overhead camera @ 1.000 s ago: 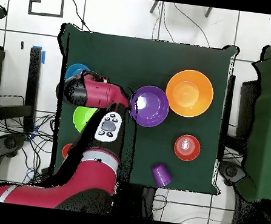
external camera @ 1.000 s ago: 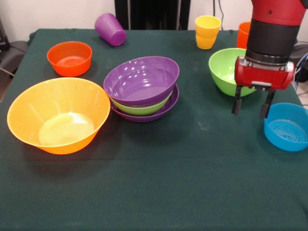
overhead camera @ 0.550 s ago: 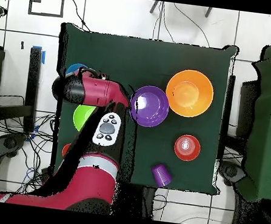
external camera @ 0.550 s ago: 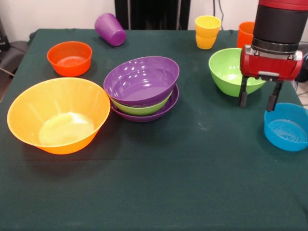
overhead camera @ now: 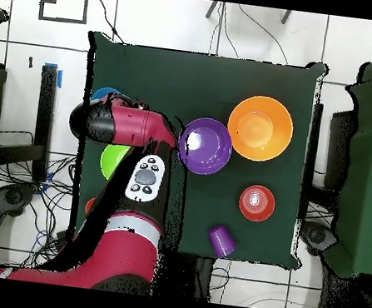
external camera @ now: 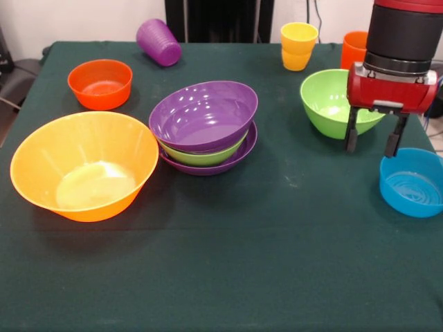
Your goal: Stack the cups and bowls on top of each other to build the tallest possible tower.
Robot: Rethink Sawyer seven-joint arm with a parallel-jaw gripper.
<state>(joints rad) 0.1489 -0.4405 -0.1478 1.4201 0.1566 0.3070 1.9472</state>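
Gripper [external camera: 372, 142] edged right, seemingly above blue bowl [external camera: 412, 183].

You are seeing stack of bowls [external camera: 203, 128] sitting mid-table, biggest bowl [external camera: 84, 166] lying left, tipped cup [external camera: 158, 42] lying behind.

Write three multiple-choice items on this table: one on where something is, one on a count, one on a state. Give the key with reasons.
1. Where does the tool hang?
A. over the orange bowl
B. between the lone green bowl and the blue bowl
C. beside the purple cup

2. How many bowls make up the pile?
A. two
B. three
C. five

3. How does the purple cup lie?
A. on its side
B. upright
C. inside a bowl

Key: 1 B, its fingers show between the green bowl and the blue bowl. 2 B, the pile shows purple, green, purple. 3 A, the purple cup lies tipped over on the cloth, its side ribs showing.
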